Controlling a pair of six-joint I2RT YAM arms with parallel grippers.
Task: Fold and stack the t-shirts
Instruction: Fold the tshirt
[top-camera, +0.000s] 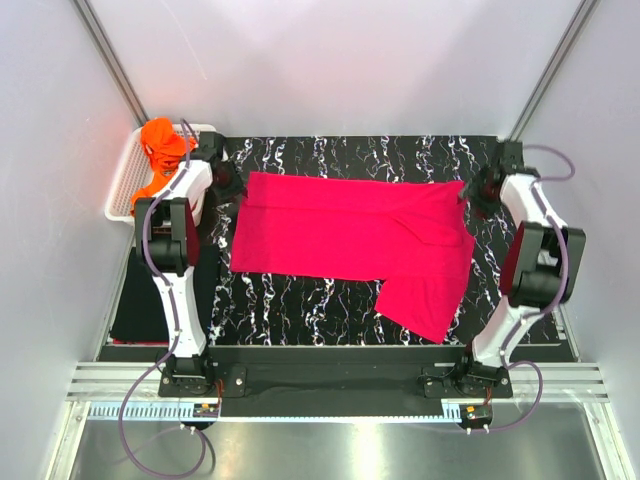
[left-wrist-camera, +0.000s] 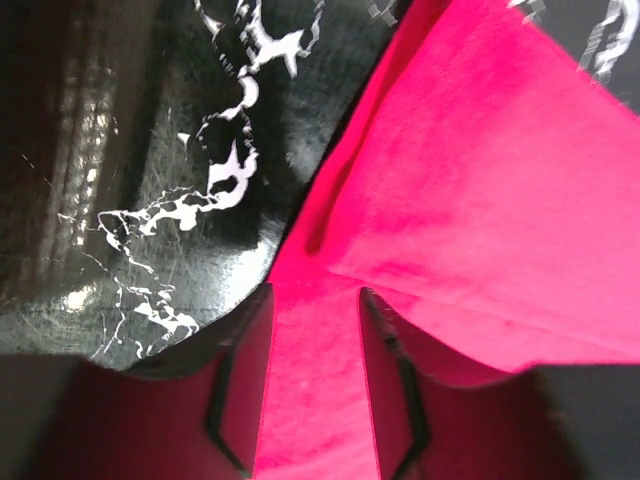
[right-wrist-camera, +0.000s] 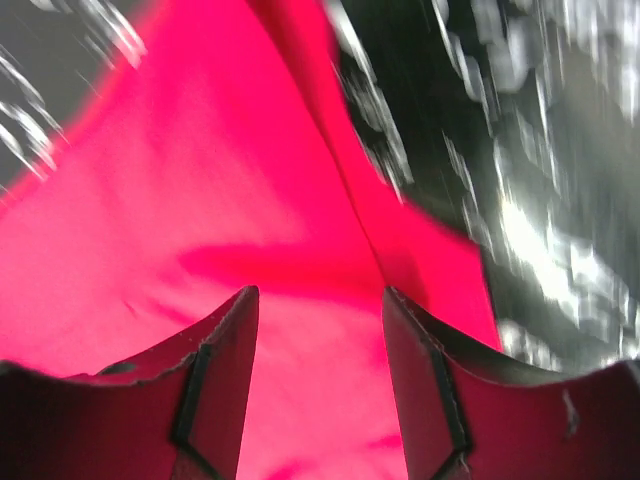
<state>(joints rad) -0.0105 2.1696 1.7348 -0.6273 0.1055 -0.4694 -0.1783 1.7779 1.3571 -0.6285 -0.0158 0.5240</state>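
On the table mat (top-camera: 300, 300): pink t-shirt (top-camera: 340, 235) lying spread out, both grippers standing unclenched at its far corners.
Pink t-shirt is lying flat across the mat's middle, one part reaching toward the mat's near right edge. Left gripper (top-camera: 228, 183) is hovering at the mat's far left, fingers (left-wrist-camera: 240, 400) parted, with a strip of pink cloth running between them. Right gripper (top-camera: 480, 190) is sitting at the mat's far right, fingers (right-wrist-camera: 225, 380) apart over the cloth. Orange t-shirts (top-camera: 162, 145) are lying heaped in a white basket (top-camera: 120, 195) off the mat's far left corner.
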